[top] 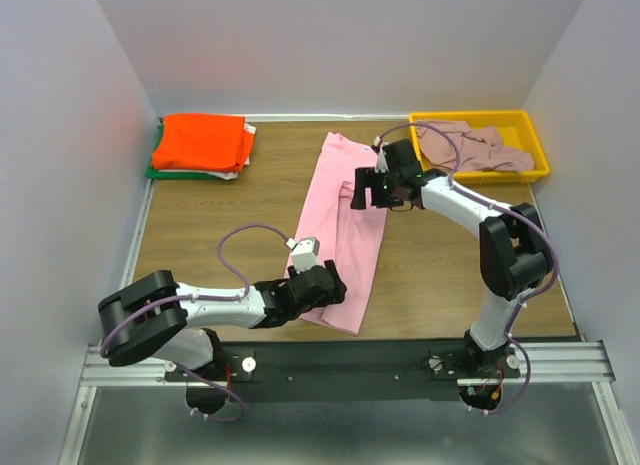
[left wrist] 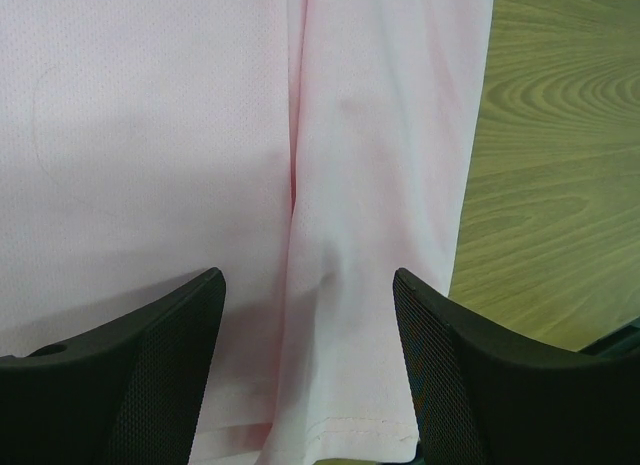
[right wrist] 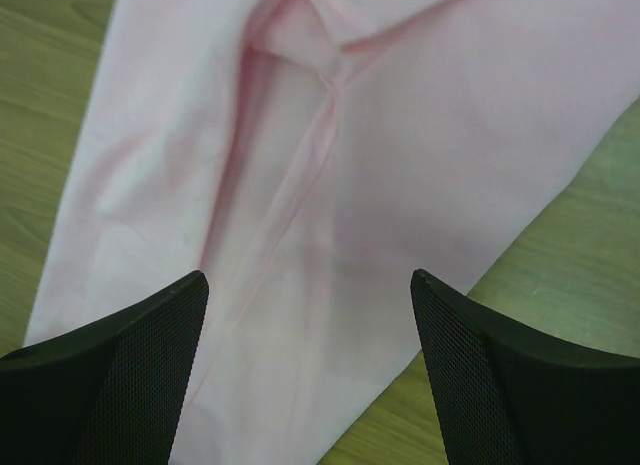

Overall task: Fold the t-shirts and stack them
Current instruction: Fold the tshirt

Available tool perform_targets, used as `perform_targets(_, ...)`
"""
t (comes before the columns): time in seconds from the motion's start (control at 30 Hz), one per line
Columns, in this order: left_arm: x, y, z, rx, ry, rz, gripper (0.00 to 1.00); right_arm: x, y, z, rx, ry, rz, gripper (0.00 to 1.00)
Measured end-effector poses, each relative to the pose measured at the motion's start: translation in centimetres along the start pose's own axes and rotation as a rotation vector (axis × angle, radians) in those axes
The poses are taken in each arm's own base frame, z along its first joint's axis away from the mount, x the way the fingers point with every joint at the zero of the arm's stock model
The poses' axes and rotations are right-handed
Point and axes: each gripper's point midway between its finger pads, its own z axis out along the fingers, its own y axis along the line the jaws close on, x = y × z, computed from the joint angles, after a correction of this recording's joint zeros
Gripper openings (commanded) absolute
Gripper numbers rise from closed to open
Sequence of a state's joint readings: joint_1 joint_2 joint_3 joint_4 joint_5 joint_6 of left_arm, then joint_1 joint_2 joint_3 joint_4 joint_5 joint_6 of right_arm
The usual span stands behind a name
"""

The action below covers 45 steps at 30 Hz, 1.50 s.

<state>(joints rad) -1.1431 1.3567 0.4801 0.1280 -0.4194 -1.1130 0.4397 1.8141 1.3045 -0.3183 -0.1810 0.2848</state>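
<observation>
A light pink t-shirt (top: 345,225), folded into a long narrow strip, lies on the wooden table and runs from far to near. My left gripper (top: 330,285) is open over its near hem. In the left wrist view the shirt (left wrist: 150,135) fills most of the frame and the gripper (left wrist: 308,280) straddles a lengthwise fold, holding nothing. My right gripper (top: 362,190) is open over the shirt's far part. The right wrist view shows the cloth (right wrist: 400,135) and its creases between the open gripper's (right wrist: 308,280) jaws. A folded orange t-shirt (top: 200,140) lies on a green one (top: 158,171) at the far left.
A yellow tray (top: 545,167) at the far right holds a crumpled dusty mauve t-shirt (top: 470,145). Bare wood (top: 220,205) lies left of the pink shirt and right of it (top: 430,265). White walls close in three sides of the table.
</observation>
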Motion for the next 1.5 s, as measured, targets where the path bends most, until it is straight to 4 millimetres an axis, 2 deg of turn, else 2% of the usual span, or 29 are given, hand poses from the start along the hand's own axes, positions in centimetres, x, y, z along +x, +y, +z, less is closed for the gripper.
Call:
perform_targets(0.13, 0.3, -0.4, 0.1, 0.017, 0.001, 0.003, 0.76, 4.4, -1.1, 1.4, 0.014, 0.094, 0.038, 0.89)
perform_targets(0.27, 1.5, -2.0, 0.2, 0.063, 0.015, 0.019, 0.77, 5.6, -1.6, 2.4, 0.022, 0.113, 0.059, 0.89)
perform_targets(0.33, 2.6, -3.2, 0.1, 0.091, 0.035, 0.031, 0.77, 5.7, -1.7, 2.9, 0.022, 0.11, 0.067, 0.89)
perform_targets(0.5, 4.7, -5.5, -0.2, 0.144, 0.076, 0.041, 0.77, 4.1, -1.4, 4.3, 0.014, 0.073, 0.075, 0.89)
perform_targets(0.77, 5.1, -6.0, -0.6, 0.149, 0.089, 0.034, 0.77, 3.2, -1.1, 4.7, 0.004, 0.054, 0.07, 0.89)
perform_targets(0.83, 4.9, -5.7, -1.2, 0.139, 0.092, 0.051, 0.78, 3.1, -0.9, 4.1, 0.002, 0.046, 0.068, 0.89)
perform_targets(0.93, 4.1, -6.0, -2.2, 0.144, 0.087, 0.059, 0.77, 2.1, -0.1, 1.6, -0.015, 0.006, 0.062, 0.87)
perform_targets(1.07, 2.5, -6.6, -4.5, 0.184, 0.071, 0.026, 0.75, 1.2, 1.5, -3.6, -0.056, -0.079, 0.076, 0.84)
perform_targets(1.13, 1.8, -6.2, -5.7, 0.198, 0.064, 0.003, 0.75, 1.7, 2.6, -6.4, -0.078, -0.113, 0.083, 0.84)
perform_targets(1.23, 1.4, -4.3, -7.1, 0.176, 0.061, -0.019, 0.73, 4.6, 3.0, -8.1, -0.068, -0.086, 0.103, 0.81)
perform_targets(1.33, 1.6, -2.1, -7.9, 0.125, 0.075, -0.035, 0.72, 10.4, 2.3, -8.8, -0.021, 0.039, 0.148, 0.78)
perform_targets(1.37, 1.8, -1.6, -8.0, 0.111, 0.08, -0.035, 0.72, 11.6, 2.1, -8.9, -0.01, 0.065, 0.158, 0.78)
perform_targets(1.47, 2.8, 0.8, -8.1, 0.048, 0.113, -0.036, 0.7, 16.8, 1.6, -10.3, 0.045, 0.182, 0.21, 0.76)
perform_targets(1.5, 3.0, 1.3, -8.2, 0.037, 0.121, -0.036, 0.7, 17.8, 1.6, -10.8, 0.05, 0.203, 0.215, 0.75)
